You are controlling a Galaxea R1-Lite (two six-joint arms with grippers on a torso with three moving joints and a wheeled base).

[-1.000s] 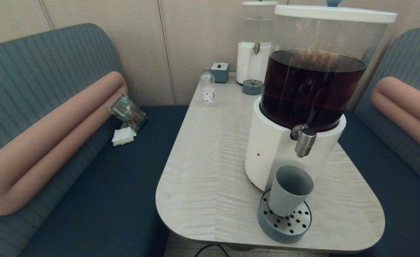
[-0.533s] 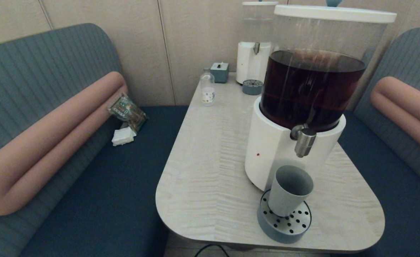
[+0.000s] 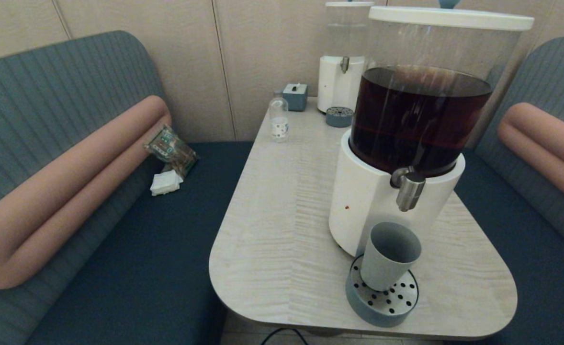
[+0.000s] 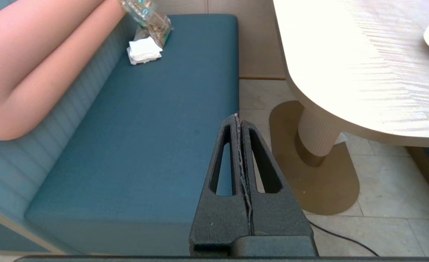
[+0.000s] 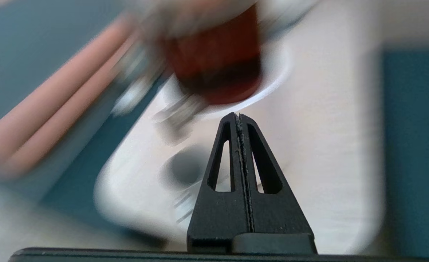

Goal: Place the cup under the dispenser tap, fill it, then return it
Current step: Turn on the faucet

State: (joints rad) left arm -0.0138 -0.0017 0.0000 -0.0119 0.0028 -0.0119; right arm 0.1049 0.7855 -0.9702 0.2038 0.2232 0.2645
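Observation:
The grey-blue cup [image 3: 389, 256] stands upright on the round perforated drip tray [image 3: 381, 301], right below the brushed-steel tap [image 3: 409, 189] of the big white-based dispenser [image 3: 373, 201] with dark brown liquid. Neither arm shows in the head view. My left gripper [image 4: 238, 117] is shut and empty, low beside the bench and the table's pedestal. My right gripper [image 5: 237, 115] is shut and empty, out over the tabletop, pointing toward the dispenser; the cup [image 5: 184, 169] shows as a grey blur beside its fingers [image 5: 224, 171], apart from them.
A smaller clear-tank dispenser [image 3: 343, 62], its little drip tray [image 3: 338, 116], a grey box [image 3: 295, 97] and a small clear labelled bottle [image 3: 278, 120] stand at the table's far end. A snack packet [image 3: 169, 148] and white tissue [image 3: 165, 182] lie on the left bench.
The head view is unchanged: the cup stays under the tap. The right wrist view is smeared by motion.

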